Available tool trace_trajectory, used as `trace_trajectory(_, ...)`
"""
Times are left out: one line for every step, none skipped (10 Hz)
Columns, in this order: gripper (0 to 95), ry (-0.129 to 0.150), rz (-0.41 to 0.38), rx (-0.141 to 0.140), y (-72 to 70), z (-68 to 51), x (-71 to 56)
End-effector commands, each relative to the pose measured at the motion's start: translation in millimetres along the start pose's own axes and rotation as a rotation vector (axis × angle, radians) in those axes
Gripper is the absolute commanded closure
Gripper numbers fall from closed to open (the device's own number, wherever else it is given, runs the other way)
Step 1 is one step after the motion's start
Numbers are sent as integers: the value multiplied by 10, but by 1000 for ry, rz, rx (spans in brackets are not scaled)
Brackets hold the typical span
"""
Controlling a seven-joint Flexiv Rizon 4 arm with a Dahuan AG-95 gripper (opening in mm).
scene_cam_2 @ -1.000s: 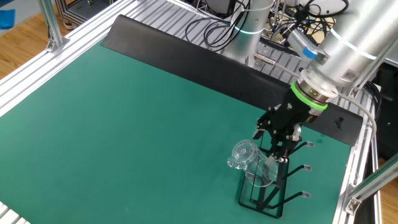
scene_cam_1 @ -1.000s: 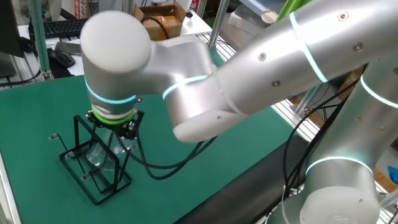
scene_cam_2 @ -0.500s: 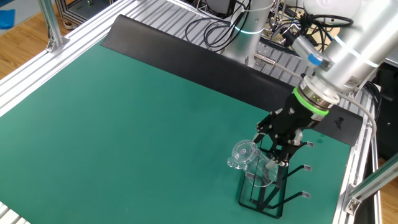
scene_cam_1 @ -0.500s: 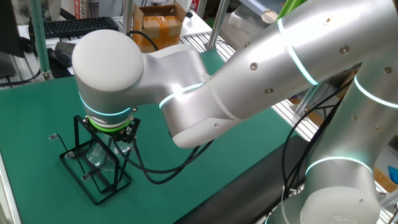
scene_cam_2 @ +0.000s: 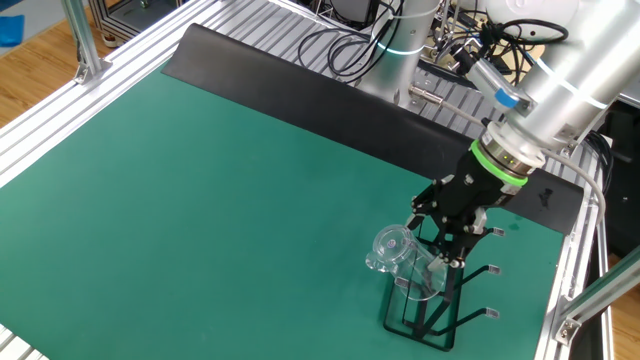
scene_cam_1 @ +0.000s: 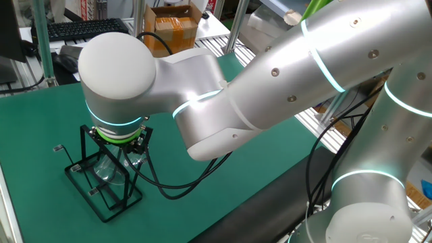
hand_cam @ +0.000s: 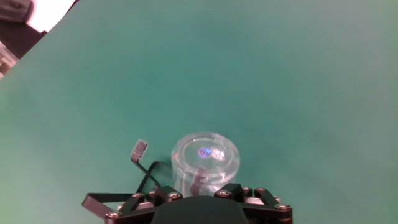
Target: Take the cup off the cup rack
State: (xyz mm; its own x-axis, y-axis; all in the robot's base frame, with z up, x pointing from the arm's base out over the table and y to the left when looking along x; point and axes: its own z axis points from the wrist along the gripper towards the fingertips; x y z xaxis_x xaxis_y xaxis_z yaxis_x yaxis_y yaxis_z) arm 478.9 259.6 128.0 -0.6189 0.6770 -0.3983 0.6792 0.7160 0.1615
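Observation:
The clear glass cup (scene_cam_2: 398,255) hangs tilted on a peg of the black wire cup rack (scene_cam_2: 432,322) at the mat's near right corner. In the one fixed view the cup (scene_cam_1: 108,169) sits inside the rack frame (scene_cam_1: 86,145), under the wrist. My gripper (scene_cam_2: 442,242) is down at the rack with its jaws spread on either side of the cup. In the hand view the cup (hand_cam: 205,160) fills the space just ahead of the gripper (hand_cam: 205,188), with a pale-tipped peg (hand_cam: 140,149) to its left. No contact with the glass shows.
The green mat (scene_cam_2: 220,190) covers the table. A black strip (scene_cam_2: 300,95) runs along its far edge, with aluminium rails and cables behind it. The robot's cable (scene_cam_1: 175,182) loops over the mat beside the rack. A cardboard box (scene_cam_1: 177,23) and a keyboard stand beyond the table.
Between one second and half a second ago the wrist shifted a little at the rack. Since then nothing has visibly moved; the cup stays on the peg.

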Motion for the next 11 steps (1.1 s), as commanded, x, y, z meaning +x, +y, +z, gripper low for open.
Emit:
trace_trajectory(190, 3, -13, -2, -5, 2, -4)
trace_trajectory(190, 3, -13, -2, -5, 2, -4)
trace_trajectory(190, 8, -8, -2, -5, 2, -4)
trace_trajectory(190, 8, -8, -1, -5, 2, -4)
trace_trajectory(190, 9, -11, -2, -5, 2, -4)
trace_trajectory(190, 11, -12, -3, -5, 2, -4)
trace_trajectory(190, 5, -21, -1, -5, 2, -4)
trace_trajectory(190, 7, -15, -1, -5, 2, -4)
trace_trajectory(190, 11, -10, -1, -5, 2, -4)
trace_trajectory(190, 15, 0, 2, -5, 2, -4)
trace_trajectory(190, 26, 7, 13, -5, 2, -4)
